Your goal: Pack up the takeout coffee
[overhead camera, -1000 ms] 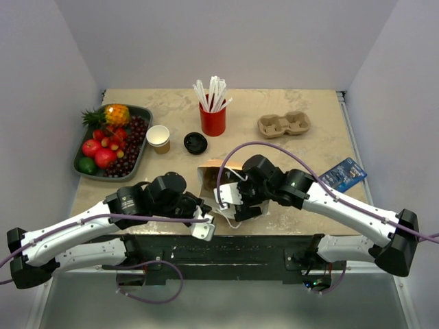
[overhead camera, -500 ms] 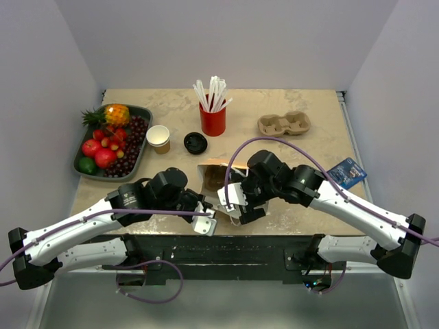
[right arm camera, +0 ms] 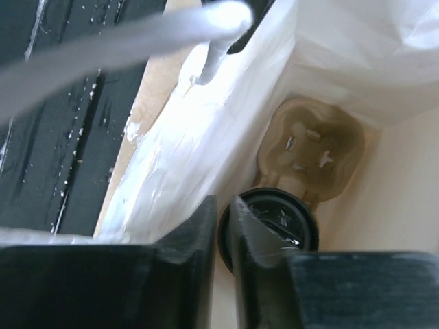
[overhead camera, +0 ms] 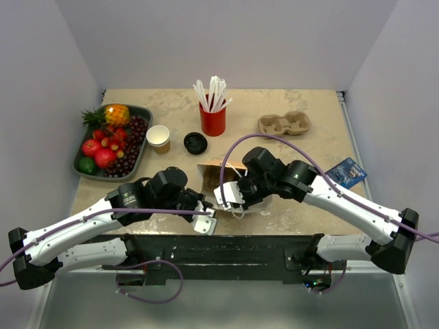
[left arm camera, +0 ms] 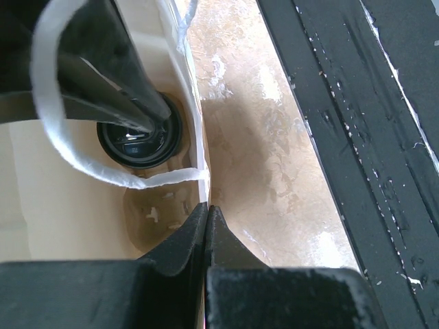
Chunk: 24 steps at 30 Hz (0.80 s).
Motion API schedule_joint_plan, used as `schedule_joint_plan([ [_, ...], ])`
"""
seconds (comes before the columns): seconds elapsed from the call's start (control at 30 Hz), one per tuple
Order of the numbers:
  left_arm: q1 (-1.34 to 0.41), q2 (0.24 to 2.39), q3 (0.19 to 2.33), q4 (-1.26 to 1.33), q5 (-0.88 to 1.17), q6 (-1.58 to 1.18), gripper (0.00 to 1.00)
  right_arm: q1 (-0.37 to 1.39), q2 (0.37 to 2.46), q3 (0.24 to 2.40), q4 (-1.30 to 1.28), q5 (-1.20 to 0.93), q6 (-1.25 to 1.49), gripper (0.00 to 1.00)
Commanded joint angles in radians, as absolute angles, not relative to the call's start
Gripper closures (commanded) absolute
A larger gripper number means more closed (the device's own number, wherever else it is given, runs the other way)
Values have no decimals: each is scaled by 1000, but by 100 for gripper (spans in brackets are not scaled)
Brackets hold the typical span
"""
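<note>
The left claw (left arm camera: 207,209) was clamped shut on the near rim of the bag (overhead camera: 214,171). In its view the coffee (left arm camera: 140,144) stood down inside the bag, beyond its tips and to their left. A white handle (left arm camera: 62,137) looped over the right claw (right arm camera: 221,205), which hung inside the bag just above the coffee's black lid. Its fingers were nearly together with 1 thin slit between them, and I could not tell whether they gripped anything. Bag walls pressed close on both sides, and bare table (overhead camera: 281,218) showed left of the bag, before the near edge.
</note>
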<state>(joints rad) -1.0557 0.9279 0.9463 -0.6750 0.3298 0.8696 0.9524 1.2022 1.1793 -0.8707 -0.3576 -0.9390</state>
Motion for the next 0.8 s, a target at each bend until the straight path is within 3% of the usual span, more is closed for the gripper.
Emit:
schedule_joint_plan([
  [0.0,-1051,928,986,-657,351,845,100,948,1227,1210,-864,-312,-966,91],
  [0.37,-1040,928,988,-664,350,850,100,948,1269,1155,-808,-51,-1019,100],
  [0.77,-1023,931,986,-663,362,862,100,948,1299,1147,-920,-2,-1066,100],
])
